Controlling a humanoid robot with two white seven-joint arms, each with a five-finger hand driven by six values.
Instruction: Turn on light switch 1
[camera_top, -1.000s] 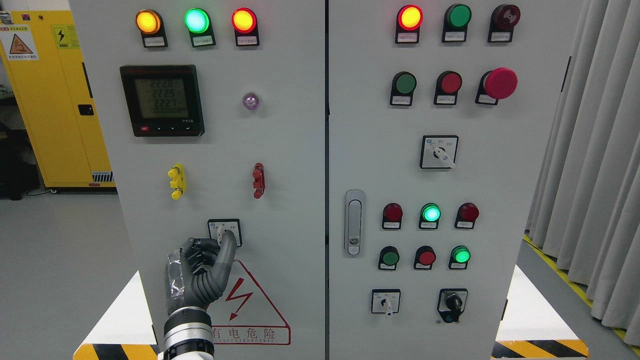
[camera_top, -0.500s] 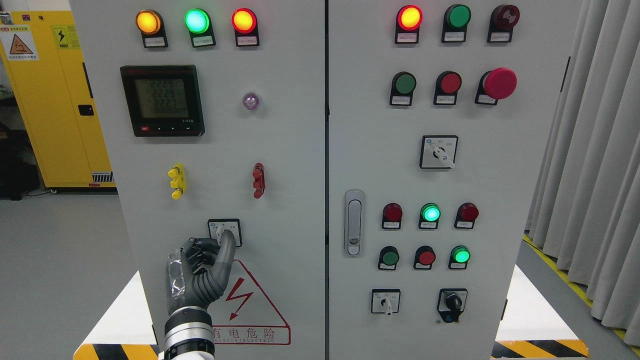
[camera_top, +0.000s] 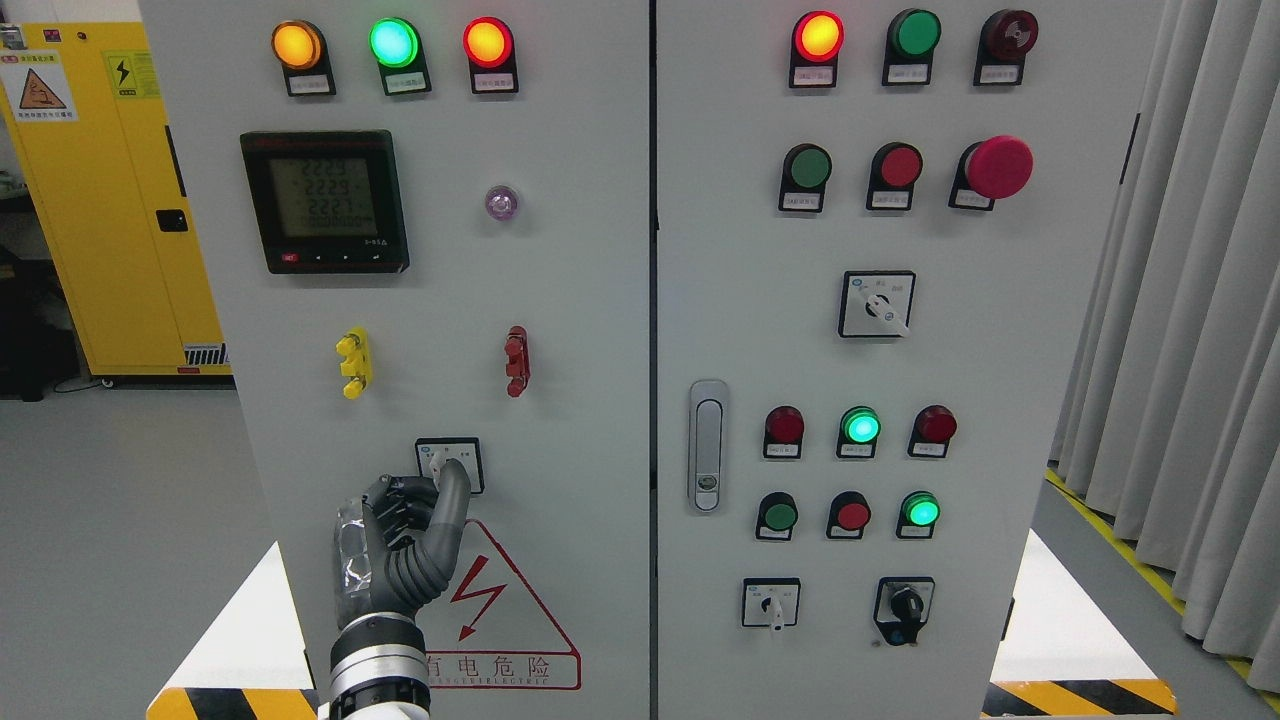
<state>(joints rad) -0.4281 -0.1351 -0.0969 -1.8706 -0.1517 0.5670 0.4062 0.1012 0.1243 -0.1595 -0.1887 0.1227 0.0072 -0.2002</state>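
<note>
A small rotary selector switch (camera_top: 450, 452) with a white square plate sits low on the left cabinet door (camera_top: 560, 320), just above the red lightning warning triangle (camera_top: 500, 610). My left hand (camera_top: 436, 482) reaches up from the bottom edge. Its thumb lies against the right side of the knob and its curled fingers (camera_top: 400, 497) press in from the left, so the knob is mostly hidden. The right hand is out of view.
The left door also carries three lit lamps (camera_top: 393, 42), a meter display (camera_top: 324, 201), and yellow (camera_top: 354, 362) and red (camera_top: 516, 361) terminals. On the right door (camera_top: 1050, 400) are pushbuttons, more selector switches (camera_top: 876, 304) and a handle (camera_top: 708, 445). A yellow cabinet (camera_top: 100, 200) stands left, curtains (camera_top: 1190, 300) right.
My left hand's thumb tip has edged slightly left and down on the knob. The lamps have not changed.
</note>
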